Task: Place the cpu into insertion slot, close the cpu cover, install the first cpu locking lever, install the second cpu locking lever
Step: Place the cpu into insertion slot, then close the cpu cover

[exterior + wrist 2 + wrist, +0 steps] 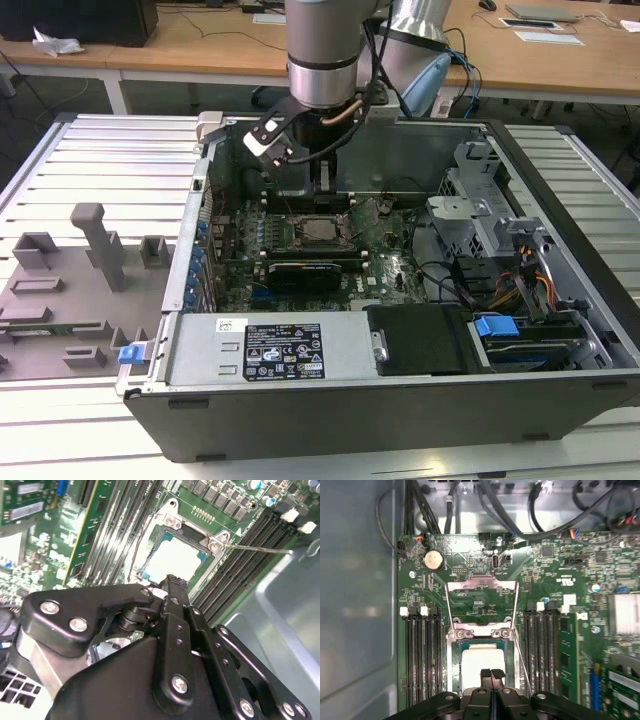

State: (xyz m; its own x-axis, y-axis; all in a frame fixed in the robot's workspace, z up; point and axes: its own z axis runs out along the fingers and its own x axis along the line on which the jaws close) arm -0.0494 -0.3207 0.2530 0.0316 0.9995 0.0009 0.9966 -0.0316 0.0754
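Silvery cpu [479, 660] seated in insertion slot [480, 645], just below pincer [491, 673], closed tight, empty.

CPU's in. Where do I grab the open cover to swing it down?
Probably the free cross-bar of the thin silvery metal frame cover, the edge farthest from its hinge. It is flipped open and that bar is narrow with a window beside it, so bring the tool from above, straddling it.

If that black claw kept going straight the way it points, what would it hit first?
Probably the small flat square chip with the silvery-tan metal top, lying in its dark-framed socket: the gripper, jaws shut, points right at it. The gap between them is unclear.
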